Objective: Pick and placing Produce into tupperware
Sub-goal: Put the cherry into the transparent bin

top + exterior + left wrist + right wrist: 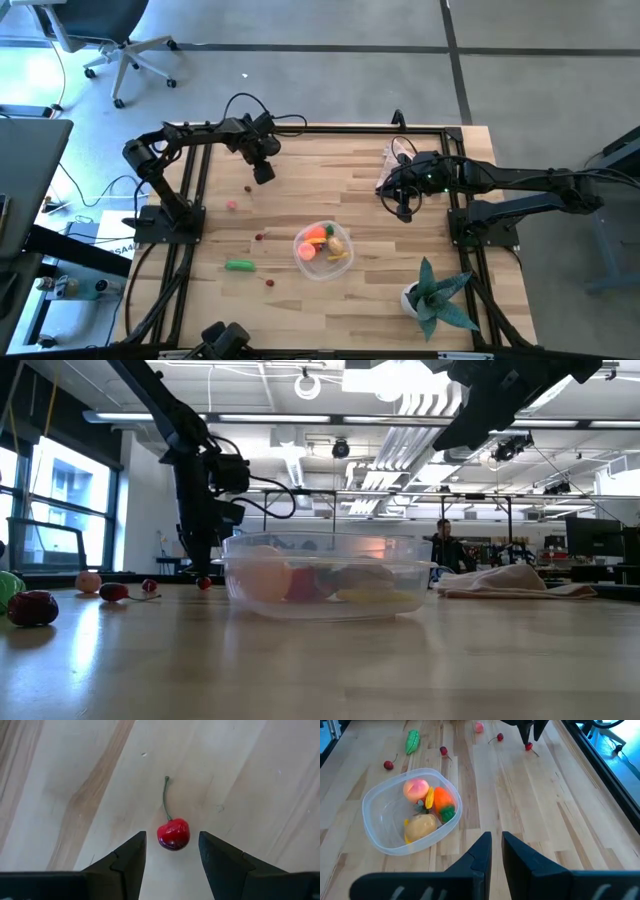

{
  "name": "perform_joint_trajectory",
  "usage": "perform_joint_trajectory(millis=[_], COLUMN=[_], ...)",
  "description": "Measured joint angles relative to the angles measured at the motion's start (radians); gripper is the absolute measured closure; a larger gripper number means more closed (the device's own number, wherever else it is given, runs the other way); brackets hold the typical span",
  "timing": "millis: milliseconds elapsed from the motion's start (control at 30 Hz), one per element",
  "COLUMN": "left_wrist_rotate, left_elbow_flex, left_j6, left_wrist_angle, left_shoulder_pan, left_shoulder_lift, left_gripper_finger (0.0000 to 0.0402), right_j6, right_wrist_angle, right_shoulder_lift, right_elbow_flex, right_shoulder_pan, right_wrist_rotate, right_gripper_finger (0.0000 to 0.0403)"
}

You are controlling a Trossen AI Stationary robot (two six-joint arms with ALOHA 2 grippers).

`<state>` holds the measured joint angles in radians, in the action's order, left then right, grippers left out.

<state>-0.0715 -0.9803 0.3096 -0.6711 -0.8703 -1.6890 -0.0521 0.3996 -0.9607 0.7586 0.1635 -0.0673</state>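
Clear tupperware (380, 840) on the bench (530, 810), holding a pink ball (416, 788), carrot (443, 800), yellow stick (429, 797) and tan ball (422, 825). Beyond it, loose: green pod (412, 741), four berries (388, 765), another pink ball (479, 727). Right fingers (482, 851) nearly together, above bare wood.

Red cherry (173, 834), green pod (239, 265), orange carrot (442, 800), clear tupperware (375, 802).
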Motion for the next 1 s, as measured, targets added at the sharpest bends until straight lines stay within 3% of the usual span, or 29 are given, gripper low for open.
perform_joint_trajectory(millis=[333,1000], left_wrist_rotate=[-0.011,0.024], left_elbow_flex=[0.0,0.0], left_j6=[-0.001,-0.005], left_wrist_angle=[0.029,0.074], left_shoulder_pan=[0.0,0.001], left_shoulder_lift=[-0.076,-0.082], left_gripper_finger=[0.0229,0.0229], right_j6=[0.0,0.0], right_wrist_angle=[0.0,0.0], right_shoulder_lift=[0.0,0.0], right_elbow_flex=[0.0,0.0], right_shoulder_pan=[0.0,0.0], right_wrist_rotate=[0.0,0.0], right_gripper_finger=[0.0371,0.0371])
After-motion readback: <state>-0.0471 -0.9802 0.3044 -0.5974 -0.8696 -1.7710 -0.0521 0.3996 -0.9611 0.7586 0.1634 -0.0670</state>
